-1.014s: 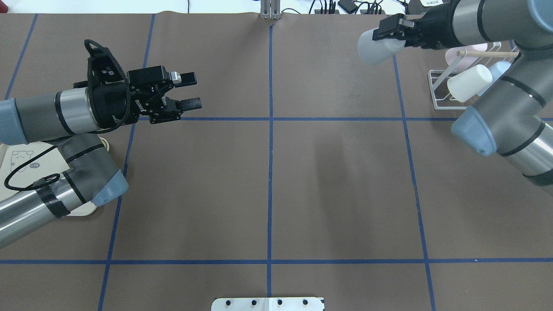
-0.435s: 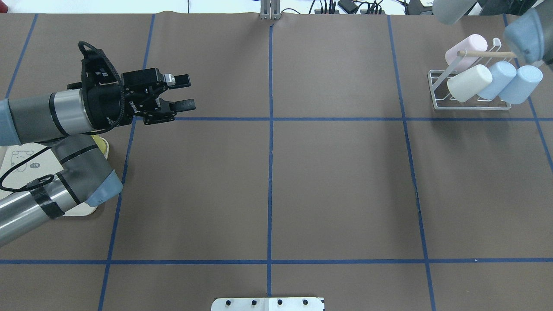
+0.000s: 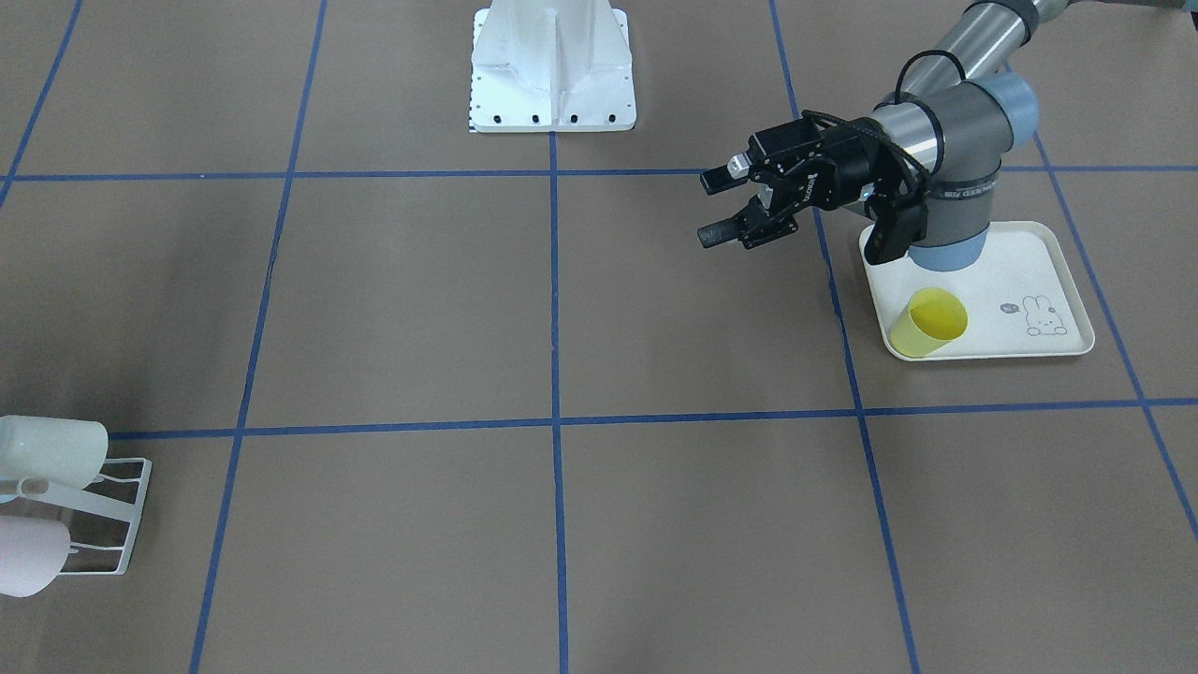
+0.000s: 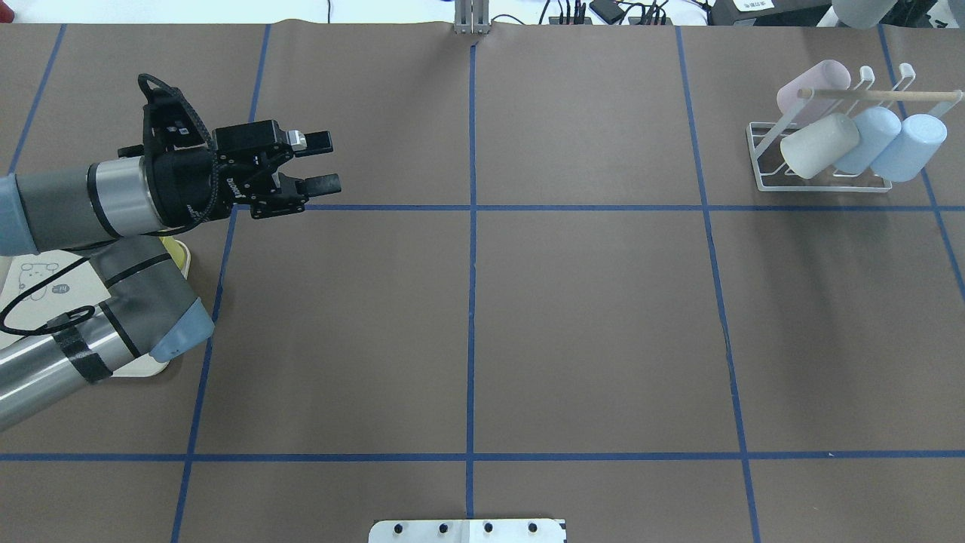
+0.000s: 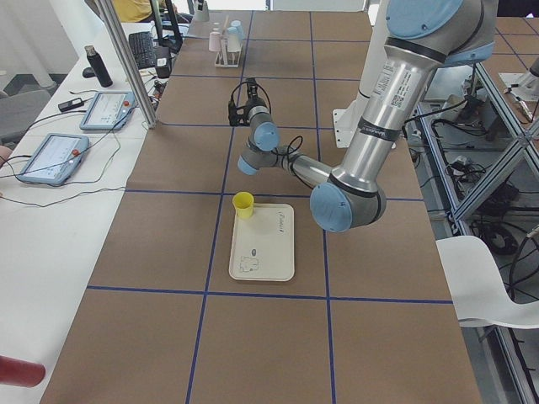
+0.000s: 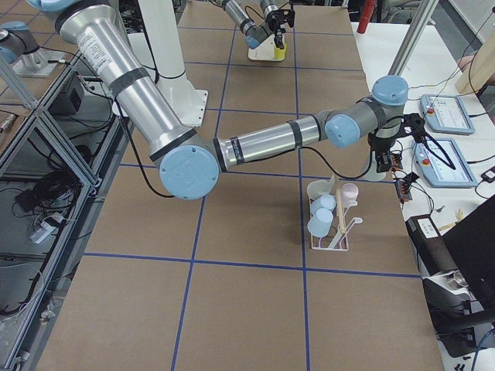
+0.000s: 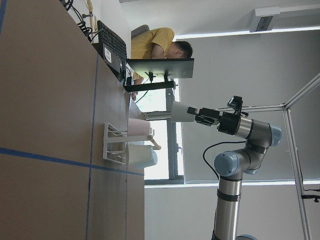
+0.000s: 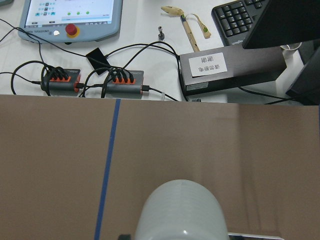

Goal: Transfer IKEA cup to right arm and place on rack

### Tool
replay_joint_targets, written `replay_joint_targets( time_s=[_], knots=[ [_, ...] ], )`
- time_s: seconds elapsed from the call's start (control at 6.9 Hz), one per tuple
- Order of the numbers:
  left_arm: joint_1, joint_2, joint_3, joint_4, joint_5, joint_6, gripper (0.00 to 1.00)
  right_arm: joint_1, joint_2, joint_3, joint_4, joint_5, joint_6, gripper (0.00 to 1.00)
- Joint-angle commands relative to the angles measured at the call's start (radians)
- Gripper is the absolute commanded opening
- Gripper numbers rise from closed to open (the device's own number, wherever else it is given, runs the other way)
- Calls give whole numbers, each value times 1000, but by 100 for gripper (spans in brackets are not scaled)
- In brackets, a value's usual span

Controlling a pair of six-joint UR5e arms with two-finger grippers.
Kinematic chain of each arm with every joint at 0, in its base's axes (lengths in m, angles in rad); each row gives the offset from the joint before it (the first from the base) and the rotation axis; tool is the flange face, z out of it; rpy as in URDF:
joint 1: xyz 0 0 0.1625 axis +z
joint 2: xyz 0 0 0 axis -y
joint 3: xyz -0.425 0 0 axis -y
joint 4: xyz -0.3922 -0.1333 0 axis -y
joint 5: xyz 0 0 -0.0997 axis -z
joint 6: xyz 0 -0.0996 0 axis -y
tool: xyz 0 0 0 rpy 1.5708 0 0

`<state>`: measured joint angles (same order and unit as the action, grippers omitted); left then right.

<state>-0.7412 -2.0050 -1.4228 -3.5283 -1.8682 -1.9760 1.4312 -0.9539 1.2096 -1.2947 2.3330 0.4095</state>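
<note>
The IKEA cup [image 8: 182, 210], pale grey-white, fills the bottom of the right wrist view and is held upside down. In the left wrist view my right gripper [image 7: 194, 112] is shut on the IKEA cup [image 7: 181, 112], holding it high above and beyond the rack [image 7: 116, 145]. Overhead, only the cup's end [image 4: 859, 9] shows at the top right edge. The white wire rack [image 4: 758, 162] with its wooden dowel [image 4: 878, 95] carries several cups. My left gripper [image 4: 326, 161] hovers open and empty over the table's left part, also seen as the left gripper [image 3: 716, 206] from the front.
A yellow cup [image 3: 927, 323] lies on the cream rabbit-print tray [image 3: 1029, 271] under my left arm. Power strips, cables [image 8: 92, 82] and a keyboard sit past the table's far edge. A person sits beyond the table in the left wrist view.
My right arm swung the cup rightward and away, past the far edge, and uncovered the rack. My left gripper drew back slightly to the left and stayed open.
</note>
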Motion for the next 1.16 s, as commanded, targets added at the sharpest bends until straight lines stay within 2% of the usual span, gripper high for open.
replay_joint_targets(
  time_s=[0.0,0.14,0.29,1.01],
  knots=[
    [2,0,2,0,1,0,91,11,6,-50,-100,3,-140,0],
    [3,0,4,0,4,0,91,18,26,-50,-183,5,-199,0],
    [3,2,5,0,4,0,91,17,32,-51,-214,6,-212,0],
    [6,2,9,0,6,0,91,-6,23,-87,-213,-7,-232,0]
  ],
)
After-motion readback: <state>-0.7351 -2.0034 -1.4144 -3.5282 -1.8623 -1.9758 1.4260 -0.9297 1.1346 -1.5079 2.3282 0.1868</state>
